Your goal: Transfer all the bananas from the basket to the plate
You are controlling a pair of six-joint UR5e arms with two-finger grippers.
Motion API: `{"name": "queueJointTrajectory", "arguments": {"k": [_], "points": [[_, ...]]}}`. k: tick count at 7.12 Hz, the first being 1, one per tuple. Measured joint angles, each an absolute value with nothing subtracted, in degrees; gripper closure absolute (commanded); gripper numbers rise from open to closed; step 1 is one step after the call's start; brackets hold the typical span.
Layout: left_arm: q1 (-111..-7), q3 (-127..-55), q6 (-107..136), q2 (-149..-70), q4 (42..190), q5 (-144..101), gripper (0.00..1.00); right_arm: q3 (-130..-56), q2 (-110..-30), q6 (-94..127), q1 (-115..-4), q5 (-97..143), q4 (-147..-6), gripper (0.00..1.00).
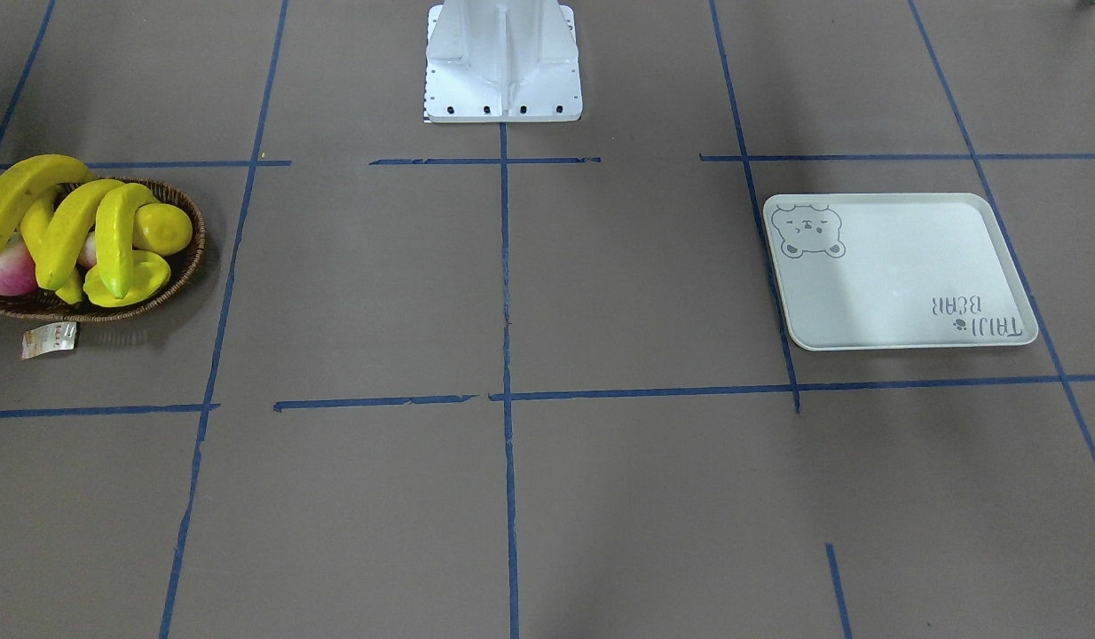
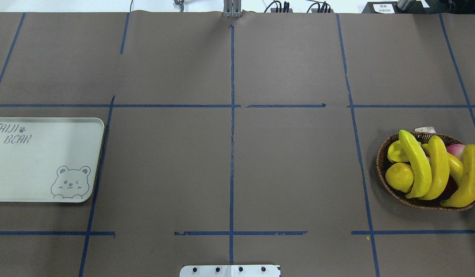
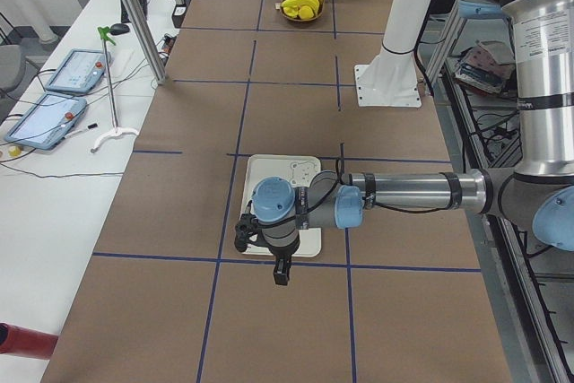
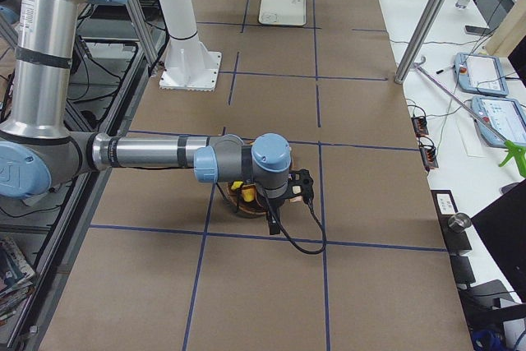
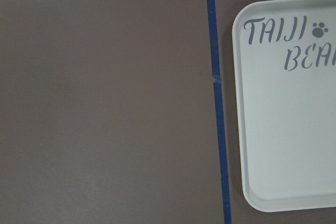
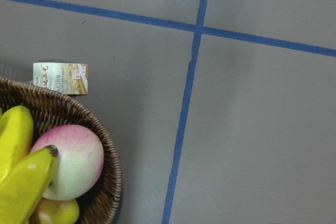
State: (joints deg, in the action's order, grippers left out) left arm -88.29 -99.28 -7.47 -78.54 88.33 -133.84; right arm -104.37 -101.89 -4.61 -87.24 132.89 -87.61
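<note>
Several yellow bananas (image 2: pixel 416 165) lie heaped in the dark wicker basket (image 2: pixel 380 165) at the table's right end; they also show in the front view as bananas (image 1: pixel 73 231) in the basket (image 1: pixel 194 253). The pale bear-print plate (image 2: pixel 41 169) lies bare at the left end. My left gripper (image 3: pixel 282 274) hangs over the plate's (image 3: pixel 278 168) outer edge, and its wrist view shows mostly bare table, with the plate (image 5: pixel 289 129) at the right. My right gripper (image 4: pixel 272 223) hangs above the basket. I cannot tell whether either is open or shut.
Also in the basket are a lemon (image 2: pixel 399 177), a ridged starfruit (image 2: pixel 395 152) and a pink peach (image 6: pixel 71 158). A small printed label (image 1: pixel 49 340) lies on the table beside the basket. The white robot base (image 1: pixel 503 62) stands mid-table. Metal poles and tablets line the side bench.
</note>
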Motion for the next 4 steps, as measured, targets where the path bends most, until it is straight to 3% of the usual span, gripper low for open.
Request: {"name": "queueJointTrajectory", "arguments": {"k": [4], "points": [[-88.24, -99.64, -7.33, -78.56, 88.71, -133.94, 0.0, -106.85, -101.72, -4.3, -86.55, 137.27, -87.5, 0.01]]}}
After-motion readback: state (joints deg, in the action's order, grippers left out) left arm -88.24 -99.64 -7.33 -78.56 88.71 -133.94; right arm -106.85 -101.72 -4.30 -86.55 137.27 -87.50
